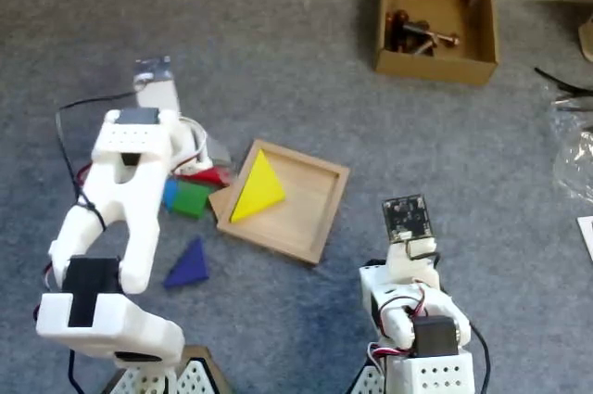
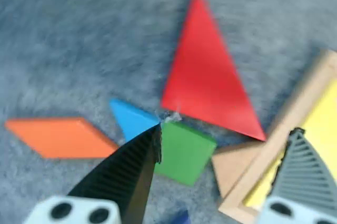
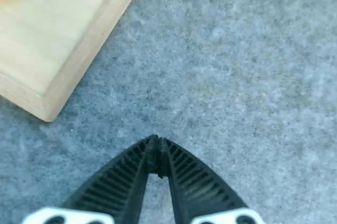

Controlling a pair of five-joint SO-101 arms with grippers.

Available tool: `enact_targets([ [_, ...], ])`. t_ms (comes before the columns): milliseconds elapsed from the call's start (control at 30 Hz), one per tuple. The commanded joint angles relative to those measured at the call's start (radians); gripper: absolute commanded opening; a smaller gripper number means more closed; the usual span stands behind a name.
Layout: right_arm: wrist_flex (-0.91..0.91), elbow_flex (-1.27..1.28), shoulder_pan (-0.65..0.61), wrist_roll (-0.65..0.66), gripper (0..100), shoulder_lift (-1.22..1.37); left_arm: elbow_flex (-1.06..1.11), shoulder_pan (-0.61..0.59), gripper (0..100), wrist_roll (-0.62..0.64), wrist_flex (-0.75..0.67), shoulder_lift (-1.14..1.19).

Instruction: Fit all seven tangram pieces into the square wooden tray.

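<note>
Left gripper: spread wide, holding nothing. Right gripper: pressed shut, empty, above bare grey carpet just off a corner of the square wooden tray.

Between the left fingers, just beside the black fingertip: the green square piece, well off-centre in the opening. Straight beyond it: the large red triangle piece, long axis running away from the gripper, sharpest corner farthest out. Under the grey finger: the tray rim, with 1 yellow triangle piece already inside.

Looks like work for the left arm, much the nearer of the 2. Probably calls for a sideways shift toward the black finger to centre the green square before closing.
</note>
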Motion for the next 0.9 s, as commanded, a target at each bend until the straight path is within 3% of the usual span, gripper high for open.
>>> enact_targets([
  [0,-0.018,0.117,-0.01,-0.008,0.5,-0.008,0.007,-0.027,35,0.087,-0.021,-0.047],
  [400,-0.018,0.117,-0.01,-0.008,0.5,-0.008,0.087,-0.021,36,0.21,-0.173,-0.045],
  [633,-0.018,0.117,-0.01,-0.008,0.5,-0.008,0.104,-0.004,35,0.226,-0.186,-0.038],
  [867,-0.018,0.117,-0.01,-0.008,0.5,-0.008,0.027,0.012,35,0.226,-0.206,0.128],
])
